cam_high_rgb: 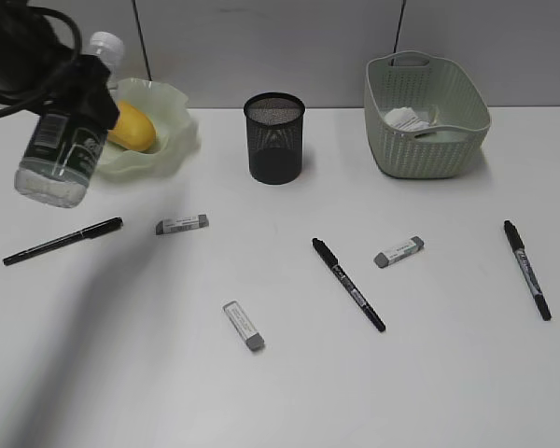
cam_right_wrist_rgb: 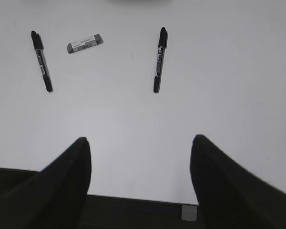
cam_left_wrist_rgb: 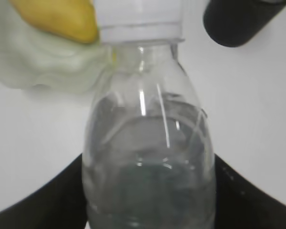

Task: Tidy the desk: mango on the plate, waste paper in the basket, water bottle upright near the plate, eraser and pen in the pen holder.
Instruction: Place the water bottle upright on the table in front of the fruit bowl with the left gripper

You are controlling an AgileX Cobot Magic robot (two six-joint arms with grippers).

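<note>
Three pens, three erasers loose on surface (cam_high_rgb: 429, 392). Left gripper (cam_high_rgb: 70, 89) jaws clamped on water bottle (cam_high_rgb: 65, 140), held tilted above surface, far left, just beside plate (cam_high_rgb: 173, 126). Mango (cam_high_rgb: 133, 128) in plate. Waste paper (cam_high_rgb: 406, 119) in basket (cam_high_rgb: 427, 149), far right. Pen holder (cam_high_rgb: 274, 137) between them. Right gripper (cam_right_wrist_rgb: 139, 179) jaws apart, nothing between, above bare surface.
</note>
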